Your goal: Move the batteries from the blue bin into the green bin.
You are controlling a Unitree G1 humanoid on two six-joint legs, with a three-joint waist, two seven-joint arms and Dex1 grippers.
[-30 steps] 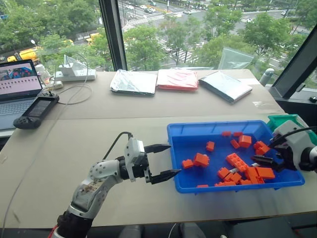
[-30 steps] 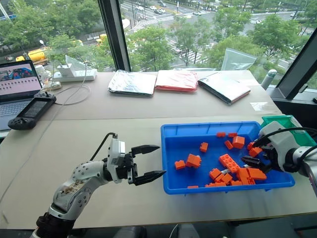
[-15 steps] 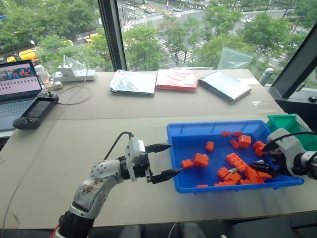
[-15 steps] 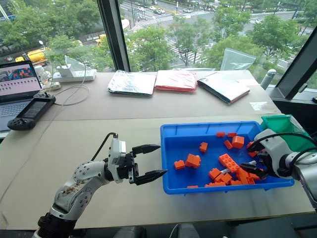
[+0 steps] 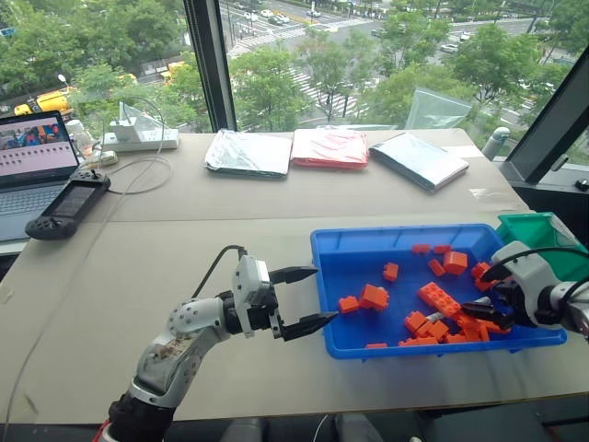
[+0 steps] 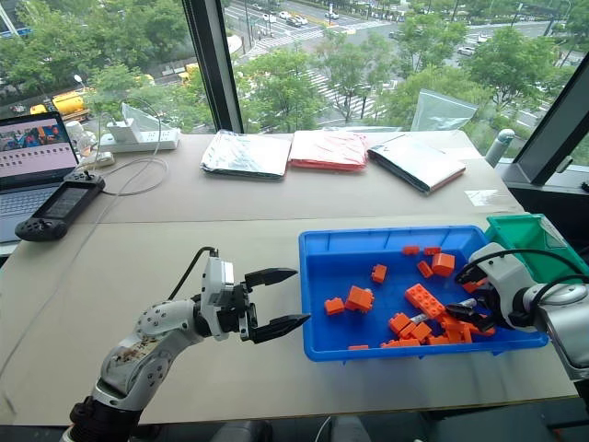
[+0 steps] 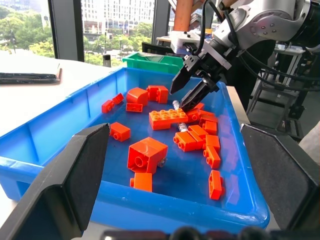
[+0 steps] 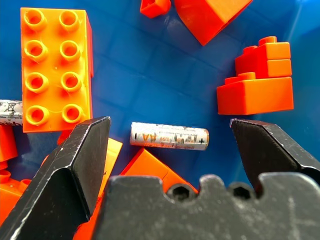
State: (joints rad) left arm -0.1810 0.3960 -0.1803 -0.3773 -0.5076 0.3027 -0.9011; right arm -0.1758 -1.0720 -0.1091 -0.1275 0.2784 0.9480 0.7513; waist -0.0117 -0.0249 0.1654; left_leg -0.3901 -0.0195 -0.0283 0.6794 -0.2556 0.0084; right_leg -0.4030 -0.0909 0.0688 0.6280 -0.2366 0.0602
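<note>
Black jaws of the right gripper (image 8: 170,150) stand wide apart and empty, poised low inside the blue bin (image 5: 328,267), with a silvery battery (image 8: 169,136) lying loose on the bin floor between them. Another battery (image 8: 11,112) pokes out from behind a long orange brick (image 8: 56,67) nearby, among scattered orange bricks (image 5: 368,297). Just outside the bin's near left corner, the left gripper (image 5: 306,299) hangs above the desk (image 5: 184,239) with its jaws open and nothing in them. Beyond the bin's far right corner sits the green bin (image 5: 538,230).
</note>
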